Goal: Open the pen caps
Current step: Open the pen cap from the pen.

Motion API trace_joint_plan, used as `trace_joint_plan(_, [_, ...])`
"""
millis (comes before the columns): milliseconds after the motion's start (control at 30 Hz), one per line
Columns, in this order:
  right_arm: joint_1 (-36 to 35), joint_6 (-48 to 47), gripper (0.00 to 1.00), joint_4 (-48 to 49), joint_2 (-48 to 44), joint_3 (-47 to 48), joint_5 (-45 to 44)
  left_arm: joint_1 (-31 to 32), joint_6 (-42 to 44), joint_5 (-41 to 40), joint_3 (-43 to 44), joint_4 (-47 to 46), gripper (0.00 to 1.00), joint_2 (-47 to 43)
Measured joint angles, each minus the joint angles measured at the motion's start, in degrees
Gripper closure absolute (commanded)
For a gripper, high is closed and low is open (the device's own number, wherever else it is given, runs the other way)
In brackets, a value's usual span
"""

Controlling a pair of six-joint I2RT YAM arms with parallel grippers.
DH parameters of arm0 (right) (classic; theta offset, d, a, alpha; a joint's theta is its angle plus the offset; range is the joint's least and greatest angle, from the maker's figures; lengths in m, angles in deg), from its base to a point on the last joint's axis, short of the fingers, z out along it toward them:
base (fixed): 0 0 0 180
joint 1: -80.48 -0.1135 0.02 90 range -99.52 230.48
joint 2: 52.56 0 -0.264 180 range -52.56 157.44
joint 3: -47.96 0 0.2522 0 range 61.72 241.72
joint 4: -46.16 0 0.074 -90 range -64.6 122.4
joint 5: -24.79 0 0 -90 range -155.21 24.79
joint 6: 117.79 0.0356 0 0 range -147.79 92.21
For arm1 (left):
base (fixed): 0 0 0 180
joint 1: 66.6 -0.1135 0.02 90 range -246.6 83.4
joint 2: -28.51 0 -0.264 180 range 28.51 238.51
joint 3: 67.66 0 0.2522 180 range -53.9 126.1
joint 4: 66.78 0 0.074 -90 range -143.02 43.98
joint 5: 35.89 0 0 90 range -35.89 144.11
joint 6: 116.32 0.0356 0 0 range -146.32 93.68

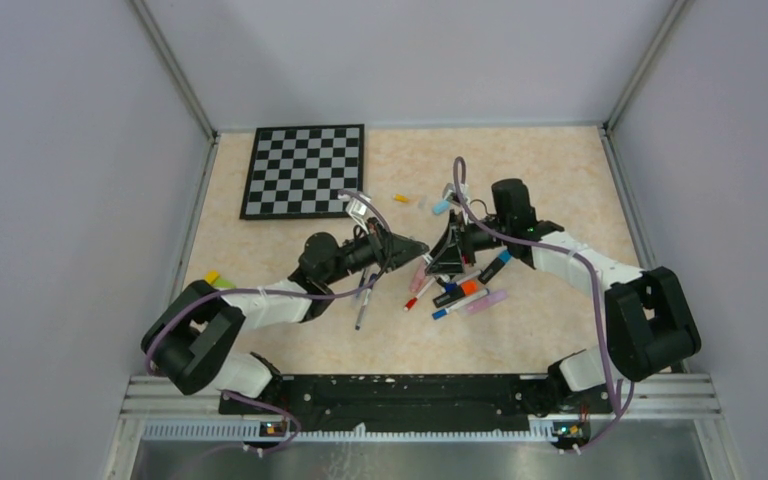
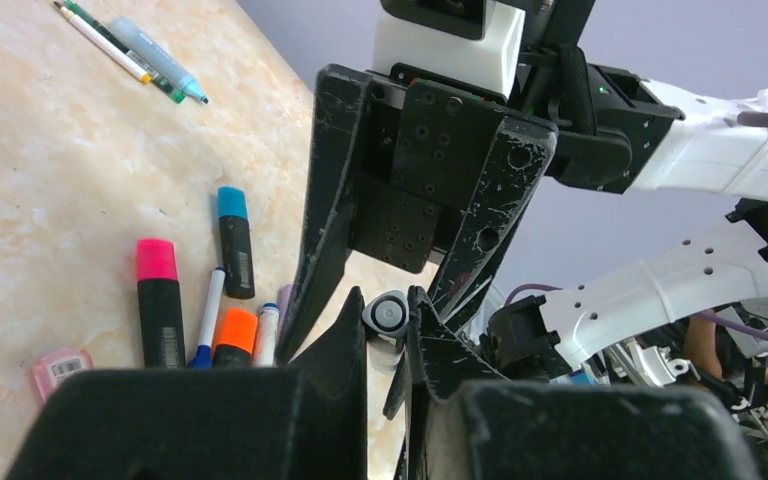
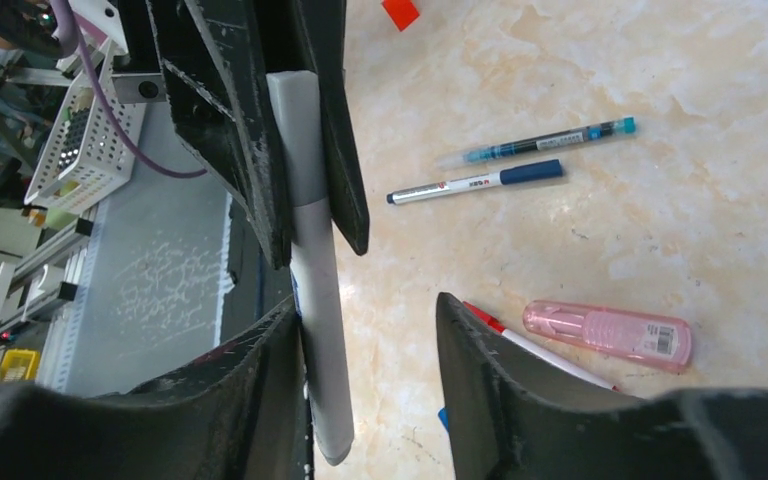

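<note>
Left fingers clamp grey pen, right fingers parted.

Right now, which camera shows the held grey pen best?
Right wrist: the grey pen shows lengthwise, clamped in the left end effector. Left wrist shows only its round end; the top view hides it.

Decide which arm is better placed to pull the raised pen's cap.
Right, probably. The left tool is shut on the grey pen, steadying it; the right tool stands open around its free end, ready to close and pull.
</note>
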Motion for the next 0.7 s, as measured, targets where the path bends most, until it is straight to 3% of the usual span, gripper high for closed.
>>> trace_joint_plan(33, [0.0,1.2,0.65,0.9,0.0,-0.3,0.2,0.0,0.0,0.0,0.3,-0.2,1.0,0.4])
trace_joint_plan(100, [-0.2,3.8,0.93,2.9,0.0,-0.8,1.0,0.1,0.2,-0.4,0.9,-0.3,1.0,1.3])
trace_joint_plan(133, [-0.2,5.0,1.0,4.0,0.0,-1.0,1.6,0.1,0.3,-0.5,1.2,-0.3,1.0,1.7])
trace_joint_plan(233, [-0.5,9.2,1.0,8.0,0.1,-2.1,3.6,0.1,-0.3,-1.0,1.4,-0.9,0.97,2.4])
trace_joint_plan(300, [-0.5,11.8,1.0,10.6,0.3,-2.5,4.5,0.1,-0.3,-1.1,1.6,-1.2,0.84,2.4])
trace_joint_plan(367, [-0.3,14.0,1.0,13.0,0.4,-2.9,5.0,0.0,-0.2,-1.3,1.9,-1.4,0.79,2.3])
trace_joint_plan(600, [-0.3,19.0,1.0,17.5,0.4,-3.3,6.3,0.2,1.8,-2.2,3.4,-0.3,0.66,1.5])
trace_joint_plan(700, [-0.3,19.8,1.0,17.9,0.4,-3.3,6.4,0.2,2.2,-2.8,3.6,0.2,0.66,1.2])
